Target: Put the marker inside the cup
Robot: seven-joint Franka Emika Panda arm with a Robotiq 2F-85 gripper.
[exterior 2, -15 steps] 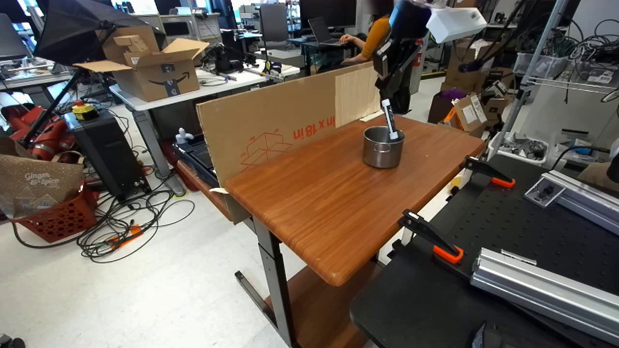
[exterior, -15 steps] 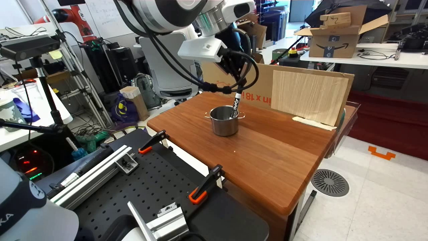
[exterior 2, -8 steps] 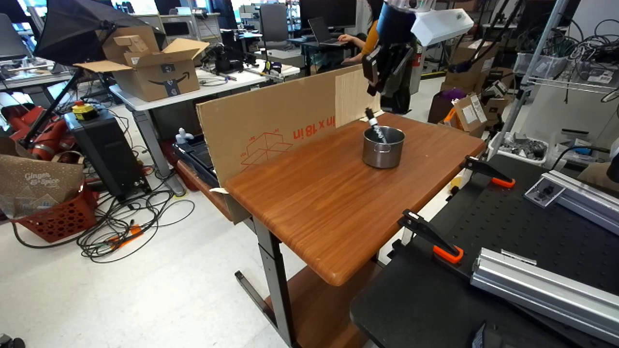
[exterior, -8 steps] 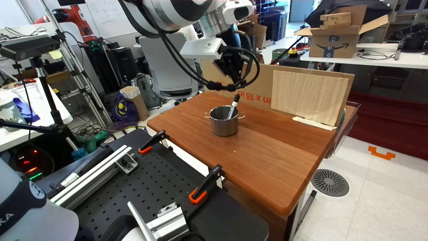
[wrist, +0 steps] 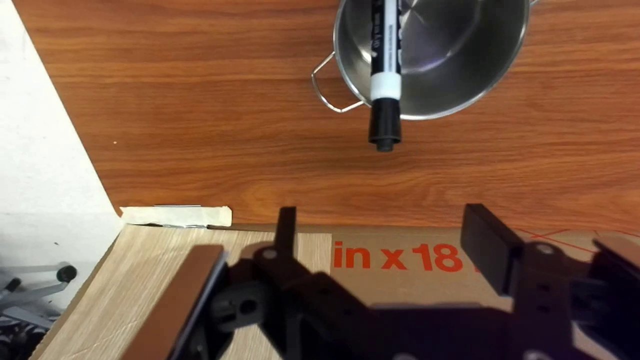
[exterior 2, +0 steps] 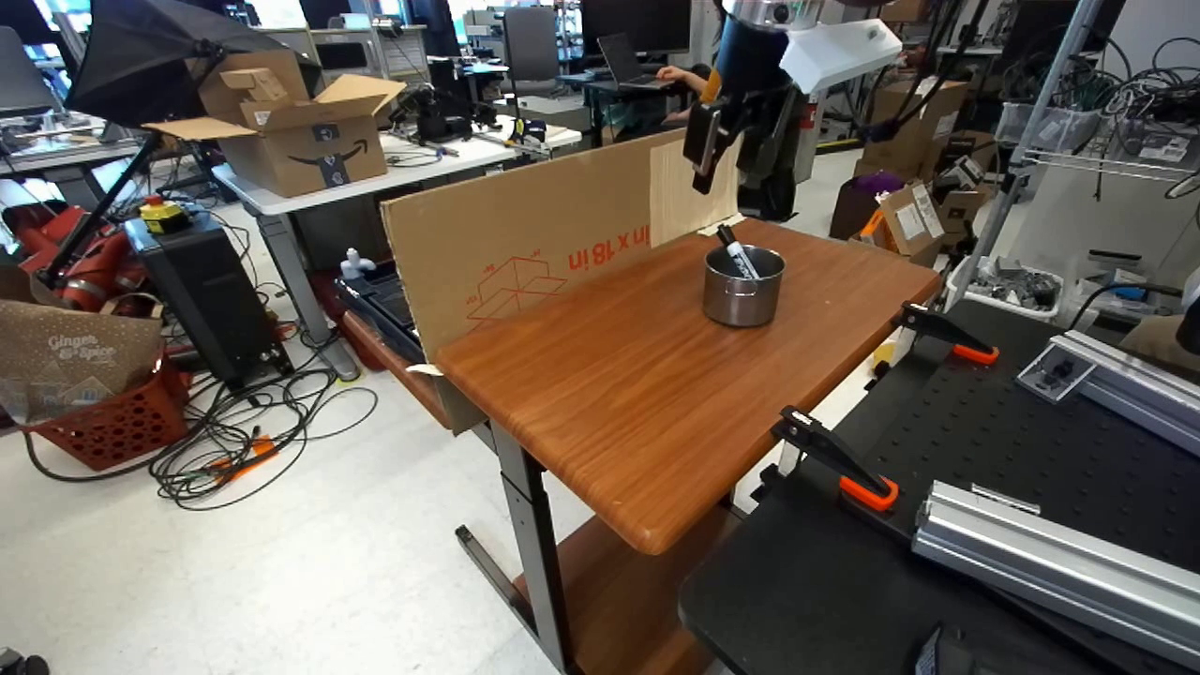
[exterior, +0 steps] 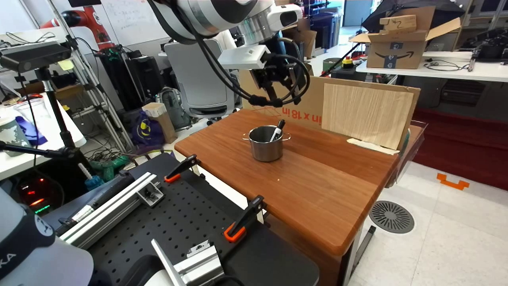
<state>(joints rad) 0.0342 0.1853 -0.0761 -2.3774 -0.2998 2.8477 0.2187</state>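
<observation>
The silver metal cup (exterior: 266,150) stands upright on the wooden table in both exterior views. Inside it the marker (exterior 2: 736,253) leans at a slant, its black cap poking out over the rim. From above, in the wrist view, the marker (wrist: 386,85) crosses the rim of the cup (wrist: 465,85) beside a wire handle; its far end runs out of the picture at the top. My gripper (wrist: 381,217) is open, its two black fingers wide apart with nothing between them. It hangs above the table, clear of both cup and marker.
An upright cardboard sheet (exterior 2: 525,253) with a pale wood-look panel (exterior: 367,115) borders one long side of the table (exterior: 301,186). Opposite it lies a black perforated board (exterior: 182,226) carrying black-and-orange clamps (exterior 2: 834,459) and aluminium bars.
The gripper has opened and let go of the marker, which dropped into the cup and tipped against the rim. The arm has shifted slightly away from the cup.
</observation>
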